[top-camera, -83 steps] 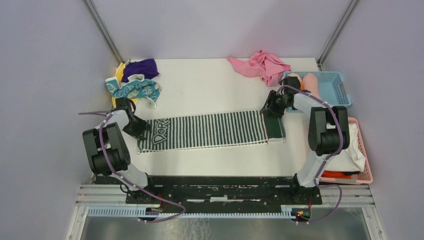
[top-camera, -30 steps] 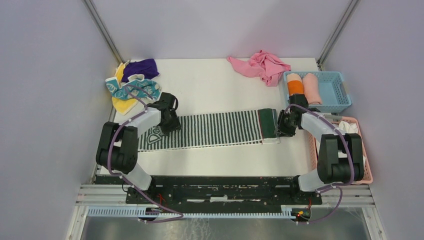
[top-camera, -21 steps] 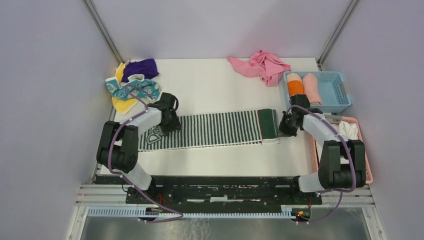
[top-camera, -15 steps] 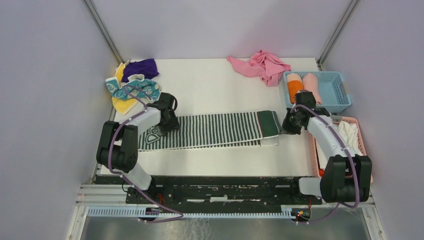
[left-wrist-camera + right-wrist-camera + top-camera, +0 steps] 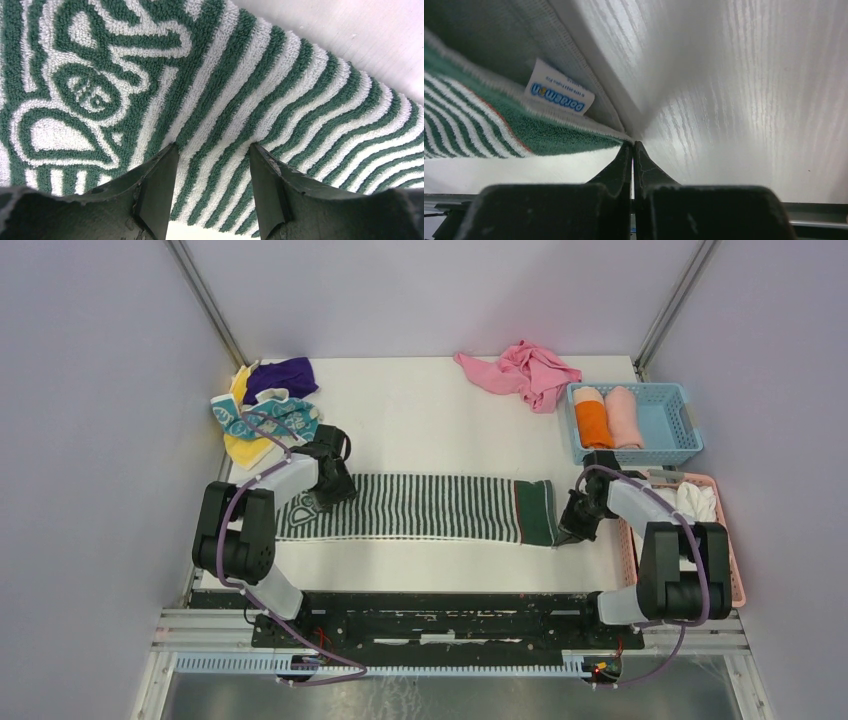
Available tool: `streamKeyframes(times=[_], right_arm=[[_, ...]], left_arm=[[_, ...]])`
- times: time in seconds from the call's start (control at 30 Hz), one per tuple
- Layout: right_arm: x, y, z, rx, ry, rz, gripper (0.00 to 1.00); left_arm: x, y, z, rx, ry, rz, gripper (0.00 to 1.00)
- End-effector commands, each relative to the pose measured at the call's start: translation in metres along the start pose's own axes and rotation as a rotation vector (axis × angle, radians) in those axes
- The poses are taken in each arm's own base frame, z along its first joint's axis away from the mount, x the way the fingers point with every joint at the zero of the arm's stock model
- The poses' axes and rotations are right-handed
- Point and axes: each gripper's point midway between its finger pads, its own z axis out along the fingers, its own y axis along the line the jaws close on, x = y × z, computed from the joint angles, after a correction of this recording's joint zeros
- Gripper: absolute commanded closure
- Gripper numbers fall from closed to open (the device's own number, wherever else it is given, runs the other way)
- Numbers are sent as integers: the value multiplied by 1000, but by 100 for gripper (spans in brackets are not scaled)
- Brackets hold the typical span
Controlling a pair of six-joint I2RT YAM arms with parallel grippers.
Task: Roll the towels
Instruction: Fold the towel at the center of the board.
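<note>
On the desk (image 5: 420, 410), the striped towel (image 5: 420, 507) is touched by the half-open left fingers (image 5: 337, 489), and its right corner is pinched between the right fingers (image 5: 633, 155).

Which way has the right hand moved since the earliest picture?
Yes. The right hand, gripping the striped towel, came toward the near edge, away from the blue basket.

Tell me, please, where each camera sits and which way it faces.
Top: above and behind the arms, looking down at the table; both arms show.
Left wrist: on the left gripper, looking down between its open fingers at the striped towel.
Right wrist: on the right gripper, looking past shut fingers pinching that towel's corner.
All share the towel.
</note>
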Motion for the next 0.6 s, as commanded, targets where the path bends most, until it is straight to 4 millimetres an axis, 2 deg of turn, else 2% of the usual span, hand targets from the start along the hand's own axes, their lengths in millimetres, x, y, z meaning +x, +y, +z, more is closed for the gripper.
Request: streamKeyframes(times=[0.0,0.1,0.2,0.33,0.43,0.57], right_arm=[[-7,2,12,-11,-3,17,92],[-11,4,4,-14,-14,-8,75],[-30,11,-23,-27,-116,-38,60],[-56,31,-59,-98,-255,-92,53],[-72,59,-72,-223,-321,-129,52],[-88,98,-72,-360,-332,-159,56]], left_arm=[[2,14,4,-61,16,34,37],[-8,3,-11,-22,-24,54,37],[-18,-11,-35,14,-82,97,35],[-22,-41,-72,69,-171,187,28],[0,-79,-96,156,-200,287,28],[43,-123,-112,265,-181,414,30]])
